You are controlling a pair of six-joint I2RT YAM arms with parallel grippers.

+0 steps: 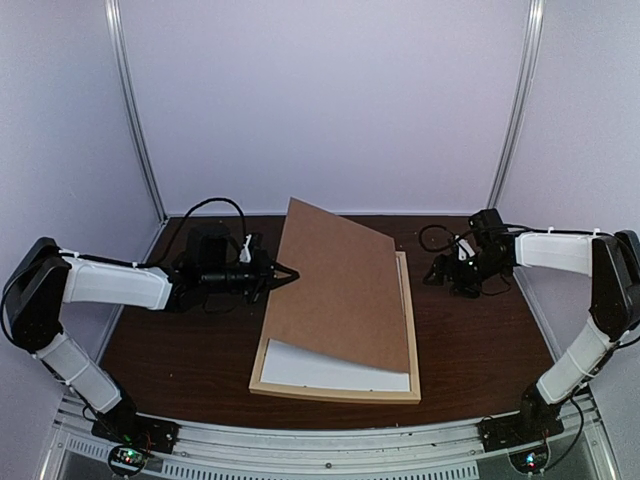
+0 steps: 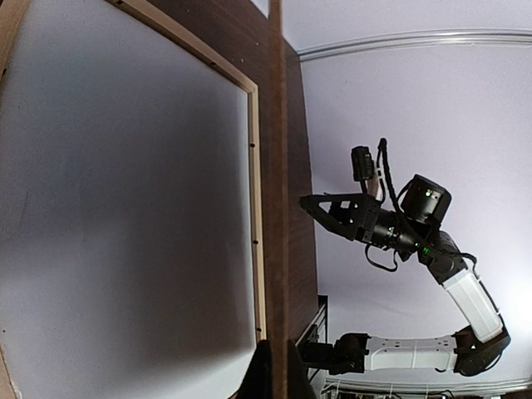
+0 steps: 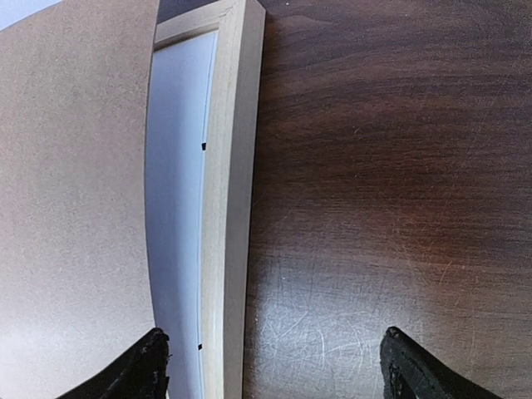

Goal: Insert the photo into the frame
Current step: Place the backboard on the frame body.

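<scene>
The frame (image 1: 340,393), light wood, lies flat mid-table. A plain white sheet (image 1: 320,372) fills it; no print shows, so I cannot tell whether this is the photo's back. A brown backing board (image 1: 340,290) leans over the frame, its left edge lifted and its right edge down by the right rail. My left gripper (image 1: 290,272) is shut on that raised left edge; in the left wrist view the fingers (image 2: 270,378) pinch the board (image 2: 277,125) edge-on beside the white sheet (image 2: 125,208). My right gripper (image 1: 445,270) hangs open and holds nothing, right of the frame, its fingertips (image 3: 154,366) clear of the rail (image 3: 229,208).
The dark wooden table (image 1: 480,340) lies bare right of the frame, under my right gripper (image 3: 278,374). White walls with metal posts (image 1: 135,110) enclose the back and sides. The right arm (image 2: 399,224) shows beyond the board in the left wrist view.
</scene>
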